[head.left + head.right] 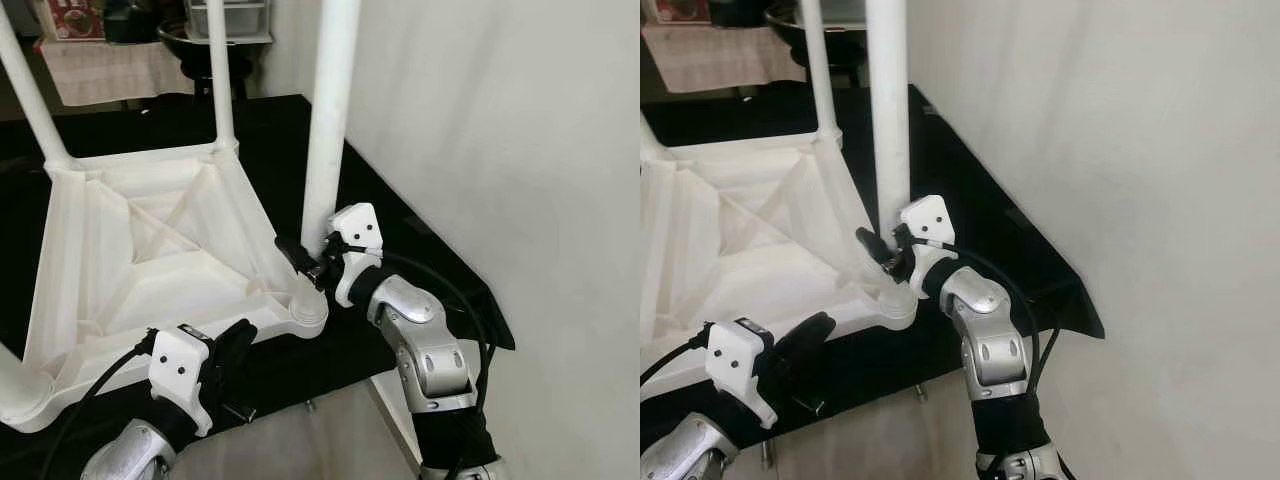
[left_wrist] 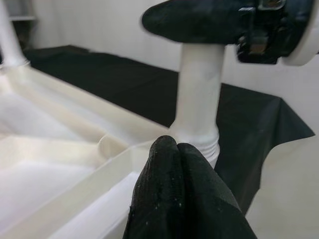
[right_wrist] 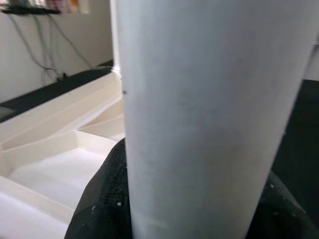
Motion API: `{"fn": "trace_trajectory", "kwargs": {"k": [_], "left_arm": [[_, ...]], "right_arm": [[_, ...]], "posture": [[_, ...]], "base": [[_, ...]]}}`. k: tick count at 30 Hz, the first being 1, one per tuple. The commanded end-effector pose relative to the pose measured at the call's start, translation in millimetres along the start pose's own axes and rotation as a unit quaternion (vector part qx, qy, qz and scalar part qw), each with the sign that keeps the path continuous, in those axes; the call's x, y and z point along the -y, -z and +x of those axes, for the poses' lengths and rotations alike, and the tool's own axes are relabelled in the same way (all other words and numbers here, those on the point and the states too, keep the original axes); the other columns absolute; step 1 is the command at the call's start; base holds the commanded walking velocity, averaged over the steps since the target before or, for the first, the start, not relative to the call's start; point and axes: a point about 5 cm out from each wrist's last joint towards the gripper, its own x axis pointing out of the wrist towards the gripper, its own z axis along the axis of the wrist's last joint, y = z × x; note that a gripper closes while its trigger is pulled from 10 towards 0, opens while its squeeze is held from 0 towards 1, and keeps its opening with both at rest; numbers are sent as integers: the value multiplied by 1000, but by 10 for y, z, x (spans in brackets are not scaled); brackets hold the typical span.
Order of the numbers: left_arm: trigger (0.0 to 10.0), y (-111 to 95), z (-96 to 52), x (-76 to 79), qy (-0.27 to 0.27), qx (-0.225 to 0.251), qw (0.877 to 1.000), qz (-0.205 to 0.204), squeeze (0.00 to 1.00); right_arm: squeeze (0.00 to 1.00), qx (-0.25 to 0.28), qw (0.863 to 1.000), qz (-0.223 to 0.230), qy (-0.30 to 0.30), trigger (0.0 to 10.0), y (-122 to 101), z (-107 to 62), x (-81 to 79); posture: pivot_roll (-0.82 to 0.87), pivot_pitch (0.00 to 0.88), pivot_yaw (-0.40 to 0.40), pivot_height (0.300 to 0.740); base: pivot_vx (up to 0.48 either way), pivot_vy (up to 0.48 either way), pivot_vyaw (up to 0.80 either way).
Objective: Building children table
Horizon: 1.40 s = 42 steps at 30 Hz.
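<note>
Left eye view: the right claw (image 1: 312, 262) pinches an upright leg (image 1: 330, 120) of the upturned table (image 1: 150, 260); left claw (image 1: 238, 345) pressed together.

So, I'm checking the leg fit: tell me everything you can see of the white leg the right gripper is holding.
The near-corner leg is a smooth, round, white tube that looks like plastic. It stands upright in the corner socket of the upturned white tabletop, with ribbed threads visible at its base. The right gripper is closed around it low down, just above the socket. The left gripper, shut, rests at the tabletop's near edge.
</note>
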Motion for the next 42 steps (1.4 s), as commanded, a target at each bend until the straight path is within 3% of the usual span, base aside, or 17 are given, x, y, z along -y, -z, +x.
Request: {"fn": "trace_trajectory", "kwargs": {"k": [1,2,5,6,10,12,13,18,20,21,24,25,28,36,38,41,42], "left_arm": [[10000,56,-12,1,-1,-12,1000,0,0],[10000,56,-12,1,-1,-12,1000,0,0],[10000,61,-8,12,3,-13,1000,-2,0],[10000,61,-8,12,3,-13,1000,-2,0],[10000,66,-6,24,4,-12,1000,-4,0],[10000,67,-6,28,4,-12,1000,-5,0],[10000,67,-9,33,4,-11,1000,-6,0],[10000,61,-37,56,4,-12,1000,-8,0],[10000,60,-45,62,4,-12,1000,-9,0],[10000,58,-53,68,4,-12,1000,-10,0],[10000,56,-58,73,5,-13,1000,-10,0],[10000,55,-63,80,5,-13,1000,-11,0],[10000,52,-67,88,6,-14,1000,-12,0],[10000,51,-59,85,7,-13,1000,-14,0],[10000,49,-55,79,8,-13,1000,-15,0],[10000,45,-54,68,8,-12,1000,-15,0],[10000,45,-54,68,8,-12,1000,-15,0]], "right_arm": [[976,-41,998,33,-33,10000,192,13,-1],[976,-41,998,33,-33,10000,192,13,-1],[1000,19,984,27,-173,10000,-90,37,-14],[1000,19,984,27,-173,10000,-90,37,-14],[1000,25,955,10,-294,10000,-156,-22,42],[918,18,945,0,-325,10000,-137,-25,70],[0,4,935,-11,-355,10000,-116,-13,98],[0,-17,909,-8,-416,10000,-150,87,149],[0,-19,908,-5,-419,10000,-159,134,158],[0,-21,908,-3,-419,6353,-161,164,163],[0,-22,905,1,-426,6353,-164,181,166],[0,-24,902,3,-432,0,-165,193,163],[0,-24,893,6,-449,0,-174,186,176],[0,-12,898,-4,-439,0,-188,110,297],[0,-1,910,-9,-415,0,-192,48,362],[0,13,944,-31,-327,0,-150,-49,427],[0,13,944,-31,-327,0,-150,-49,427]], "posture": [[-131,101,-88,740],[-131,101,-88,740],[-126,100,-86,740],[-126,100,-86,740],[-120,102,-90,740],[-119,102,-91,740],[-113,104,-90,740],[-101,110,-94,740],[-97,113,-94,740],[-96,114,-94,740],[-96,115,-94,740],[-92,118,-95,740],[-98,123,-95,740],[-107,124,-92,740],[-118,128,-91,740],[-124,135,-97,740],[-124,135,-97,740]], "base": [[0,0,0],[0,0,0],[0,0,0],[0,0,0],[0,0,0],[0,0,0],[0,0,0],[0,0,0],[0,0,0],[0,0,0],[0,0,0],[0,0,0],[0,0,0],[0,0,0],[0,0,0],[0,0,0],[0,0,0]]}}
